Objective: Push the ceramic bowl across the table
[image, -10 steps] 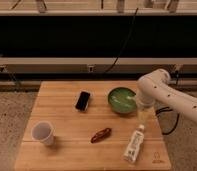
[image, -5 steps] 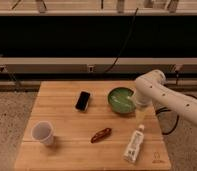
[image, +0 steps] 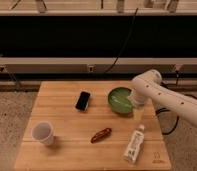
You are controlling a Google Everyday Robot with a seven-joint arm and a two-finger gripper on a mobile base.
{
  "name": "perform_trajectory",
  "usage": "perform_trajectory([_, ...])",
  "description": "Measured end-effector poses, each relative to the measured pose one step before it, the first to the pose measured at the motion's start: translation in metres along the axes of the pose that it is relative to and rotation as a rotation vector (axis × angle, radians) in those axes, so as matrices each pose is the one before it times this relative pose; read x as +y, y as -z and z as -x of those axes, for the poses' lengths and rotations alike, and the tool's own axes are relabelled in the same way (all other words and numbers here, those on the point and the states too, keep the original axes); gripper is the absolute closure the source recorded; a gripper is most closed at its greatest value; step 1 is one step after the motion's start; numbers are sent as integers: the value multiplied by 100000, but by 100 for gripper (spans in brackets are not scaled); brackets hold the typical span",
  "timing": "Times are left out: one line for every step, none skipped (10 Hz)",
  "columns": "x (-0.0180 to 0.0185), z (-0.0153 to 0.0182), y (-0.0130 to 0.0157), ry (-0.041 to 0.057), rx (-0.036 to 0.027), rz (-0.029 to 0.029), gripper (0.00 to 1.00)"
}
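Change: gripper (image: pixel 136 101) has shifted left, up to the right rim of the ceramic bowl (image: pixel 120 100); the bowl lies where it did.
Gripper: low at the bowl's right edge, on the white arm (image: pixel 174 102) entering from the right; open or closed cannot be told.
Ceramic bowl: upright on the table (image: pixel 62 112), right rear area, right of the black phone (image: pixel 83 100).
Other items: white paper cup (image: pixel 43 133) front left; reddish-brown object (image: pixel 100 135) front centre; white bottle (image: pixel 134 144) lying front right.
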Motion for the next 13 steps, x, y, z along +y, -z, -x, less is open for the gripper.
perform_trajectory([-158, -16, -123, 391, 77, -111, 20])
perform_trajectory([-204, 37, -132, 432, -37, -59, 20])
perform_trajectory([-354, 209, -186, 844, -7, -105, 20])
perform_trajectory([-264, 293, -108, 518, -307, -40, 20])
perform_trajectory([-168, 16, -115, 488, 93, -107, 20])
perform_trajectory([-181, 57, -156, 403, -6, -7, 20])
perform_trajectory([-245, 75, -196, 472, -42, -133, 20])
perform_trajectory([-155, 12, -98, 271, 30, -107, 20])
perform_trajectory([-229, 60, -208, 400, -26, -86, 20])
perform_trajectory([-195, 116, -143, 184, -142, -54, 20])
perform_trajectory([-166, 42, -123, 187, -59, -95, 20])
perform_trajectory([-225, 36, -234, 345, 62, 1, 20])
perform_trajectory([-172, 85, -170, 414, 7, 50, 20])
